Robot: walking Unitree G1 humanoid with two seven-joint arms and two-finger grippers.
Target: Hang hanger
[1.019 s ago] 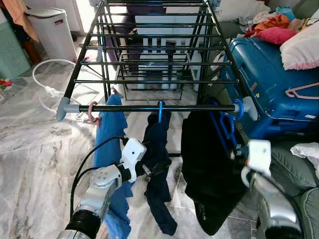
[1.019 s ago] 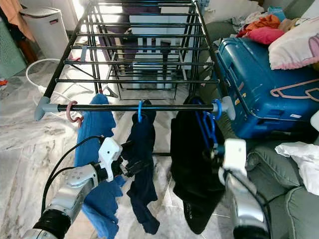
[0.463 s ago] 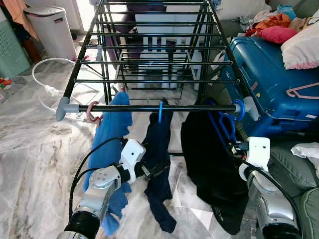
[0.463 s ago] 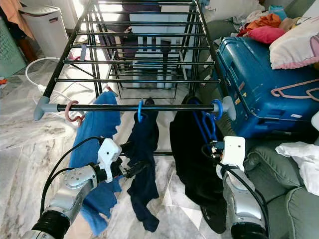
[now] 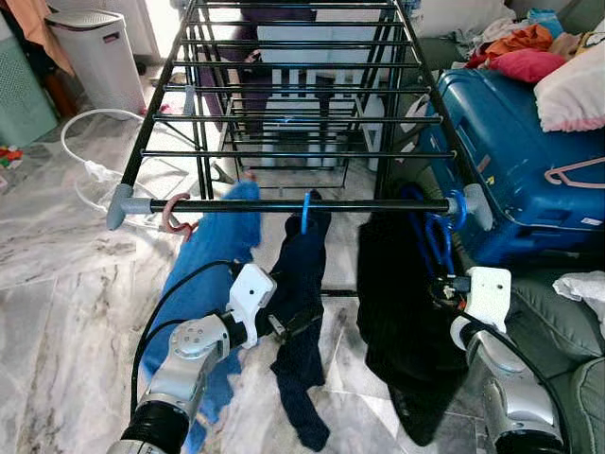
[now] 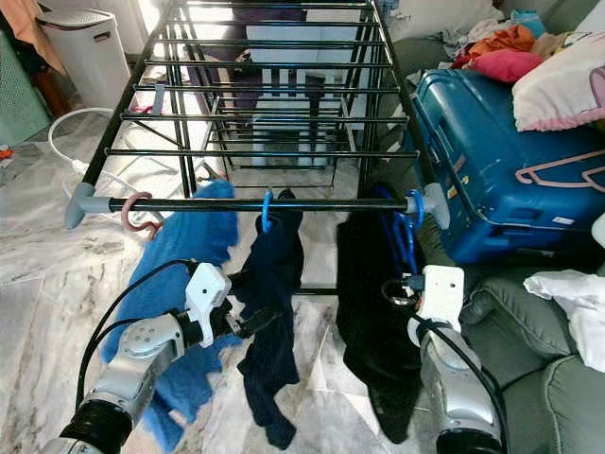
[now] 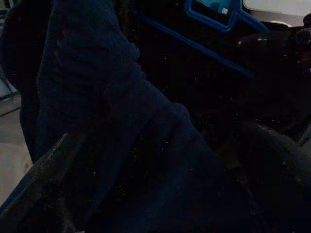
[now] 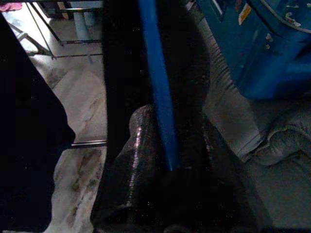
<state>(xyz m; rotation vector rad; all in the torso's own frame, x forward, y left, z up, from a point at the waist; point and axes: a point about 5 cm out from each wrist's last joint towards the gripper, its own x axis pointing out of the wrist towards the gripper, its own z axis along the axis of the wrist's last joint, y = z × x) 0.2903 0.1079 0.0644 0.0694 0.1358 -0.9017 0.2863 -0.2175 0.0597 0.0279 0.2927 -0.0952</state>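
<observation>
A black drying rack stands before me, its front bar across the middle. A blue hanger carrying a black garment is hooked on that bar near its right end. My right gripper is just below the bar, open around the blue hanger, whose arm runs between its fingers. A navy garment hangs from a blue hook at mid bar, with my left gripper shut on it. A blue garment hangs from a pink hook at the left.
A blue suitcase with a pink hanger on it lies right of the rack, with piled clothes behind. A grey-green sofa is at the lower right. A white bin and white cable sit at the left.
The black garment has swung right and now hangs straighter below the blue hanger. The blue garment has swung out to the left. My right gripper has shifted slightly; the left has stayed put.
</observation>
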